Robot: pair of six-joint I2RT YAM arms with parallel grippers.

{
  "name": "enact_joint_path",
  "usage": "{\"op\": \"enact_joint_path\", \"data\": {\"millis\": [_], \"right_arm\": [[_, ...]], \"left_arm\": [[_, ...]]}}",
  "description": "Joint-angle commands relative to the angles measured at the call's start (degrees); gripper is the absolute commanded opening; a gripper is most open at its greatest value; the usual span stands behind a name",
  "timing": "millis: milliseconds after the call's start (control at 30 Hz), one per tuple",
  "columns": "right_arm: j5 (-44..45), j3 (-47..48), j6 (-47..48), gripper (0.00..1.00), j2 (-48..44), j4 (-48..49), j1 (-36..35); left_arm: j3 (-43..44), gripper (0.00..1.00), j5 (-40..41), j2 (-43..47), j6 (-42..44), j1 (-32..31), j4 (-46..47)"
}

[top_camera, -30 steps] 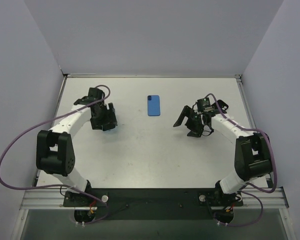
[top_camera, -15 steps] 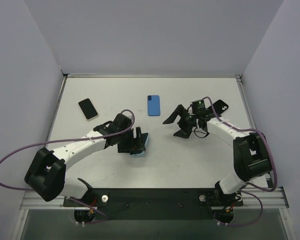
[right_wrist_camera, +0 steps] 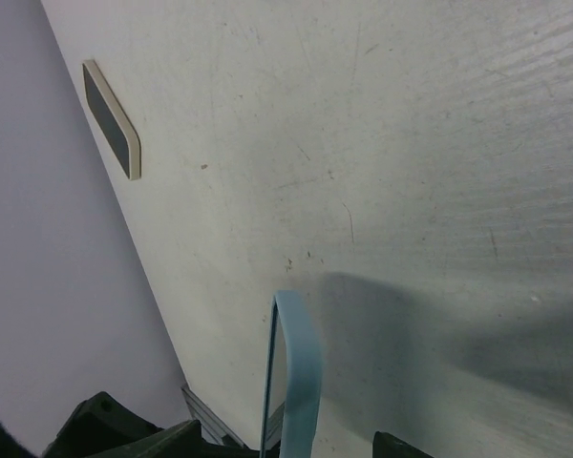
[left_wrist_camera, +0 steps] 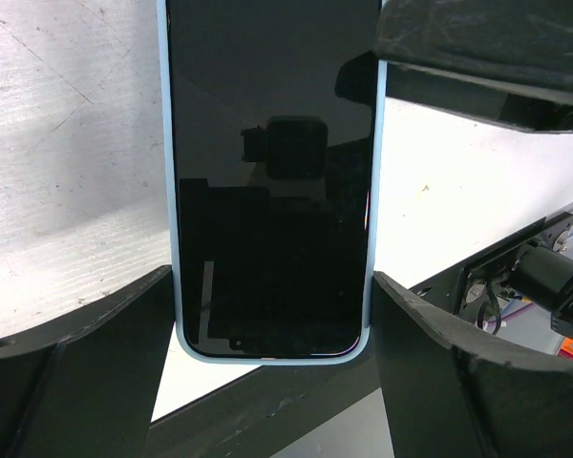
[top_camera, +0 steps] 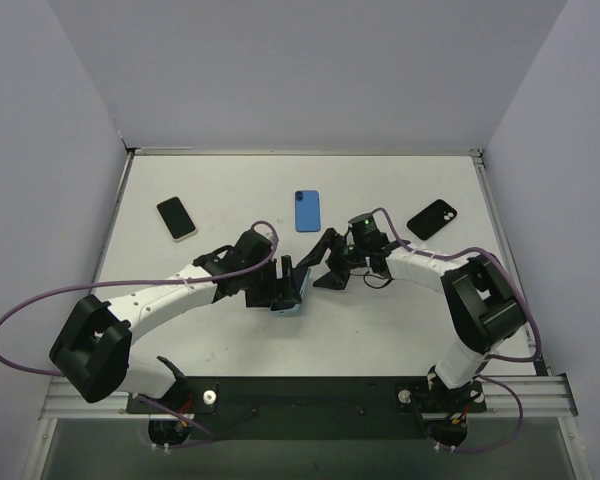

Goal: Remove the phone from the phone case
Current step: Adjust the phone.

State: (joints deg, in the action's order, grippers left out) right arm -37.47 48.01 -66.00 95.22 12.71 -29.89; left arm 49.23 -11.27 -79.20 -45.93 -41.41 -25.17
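At the left of the table [top_camera: 230, 340], a cream-edged dark handset [top_camera: 177, 217] is seen lying flat. Near the middle, the phone [left_wrist_camera: 272, 239], seated in its light-blue phone case [top_camera: 298, 297], is clamped along both long edges by the left gripper [top_camera: 283, 287]. A blue handset [top_camera: 307, 210] is laid farther back. Just beside the case, the right gripper [top_camera: 323, 263] is held with its fingers spread apart. A black handset [top_camera: 432, 218] is laid at the right.

phone [left_wrist_camera: 272, 191] top cropped, case [right_wrist_camera: 297, 382] bottom cropped
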Motion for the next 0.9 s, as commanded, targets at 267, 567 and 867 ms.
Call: {"op": "enact_joint_path", "data": {"millis": [267, 567, 867], "right_arm": [[-3.48, 2.0, -6.42, 0.22, 3.3, 8.64, -4.91], [1.17, 6.57, 5.69, 0.0, -1.34, -4.69, -1.84], [-7.16, 4.99, 15.01, 0.0, -5.04, 0.03, 3.25]], "left_arm": [[2.18, 0.0, -0.16, 2.65, -1.26, -0.34, 5.04], [1.48, 0.75, -11.04, 2.82, -1.79, 3.25, 6.97], [-7.04, 0.93, -27.31, 11.87, -9.96, 18.54, 20.15]]}}
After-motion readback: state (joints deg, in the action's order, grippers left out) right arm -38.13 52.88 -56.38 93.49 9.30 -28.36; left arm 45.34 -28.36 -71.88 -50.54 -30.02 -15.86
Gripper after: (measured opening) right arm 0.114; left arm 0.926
